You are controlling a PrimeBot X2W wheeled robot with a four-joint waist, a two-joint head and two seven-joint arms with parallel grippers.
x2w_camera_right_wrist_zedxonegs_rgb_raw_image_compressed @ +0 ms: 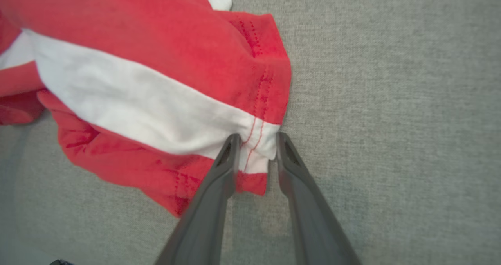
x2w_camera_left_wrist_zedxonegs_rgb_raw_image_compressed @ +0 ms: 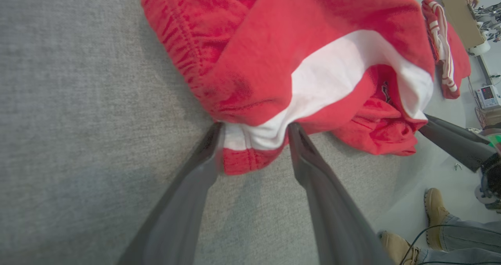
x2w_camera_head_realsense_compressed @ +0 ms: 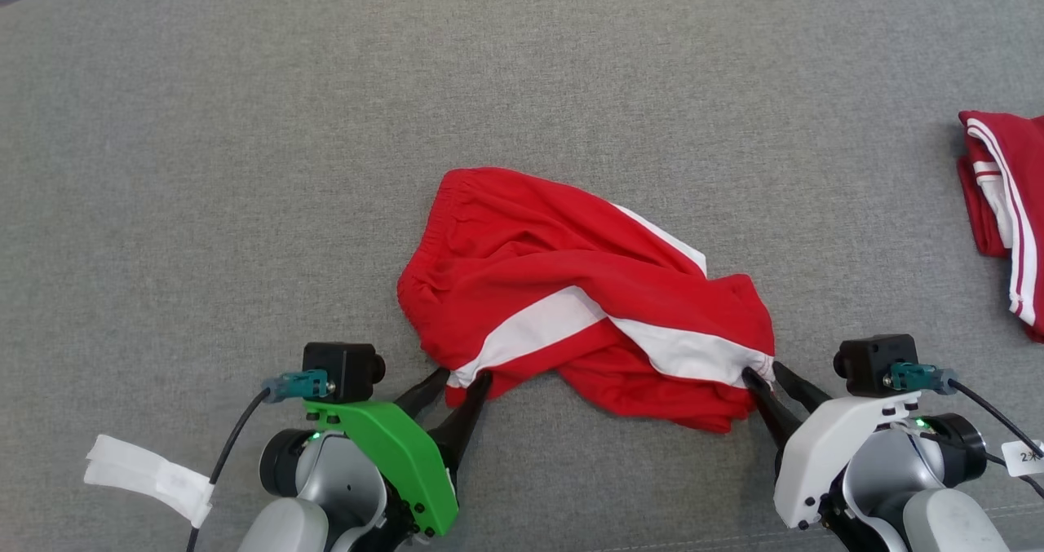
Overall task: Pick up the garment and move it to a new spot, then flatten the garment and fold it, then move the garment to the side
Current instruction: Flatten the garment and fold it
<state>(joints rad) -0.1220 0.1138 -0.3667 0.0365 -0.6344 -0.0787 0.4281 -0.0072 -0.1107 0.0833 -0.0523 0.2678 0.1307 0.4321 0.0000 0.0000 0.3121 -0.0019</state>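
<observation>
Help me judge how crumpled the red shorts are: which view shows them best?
Head view: the whole red shorts lie bunched on the grey surface. Each wrist view gives a close-up of one corner and nearby folds.

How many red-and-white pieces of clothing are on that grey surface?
2. The crumpled garment lies mid-picture on the grey surface; the folded garment sits at the head view's right edge, partly cut off. Others may be out of view.

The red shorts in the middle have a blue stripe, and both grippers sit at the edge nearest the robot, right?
No: the stripe on the shorts is white, not blue, as the head view shows. The left gripper and right gripper do sit at that near edge.
</observation>
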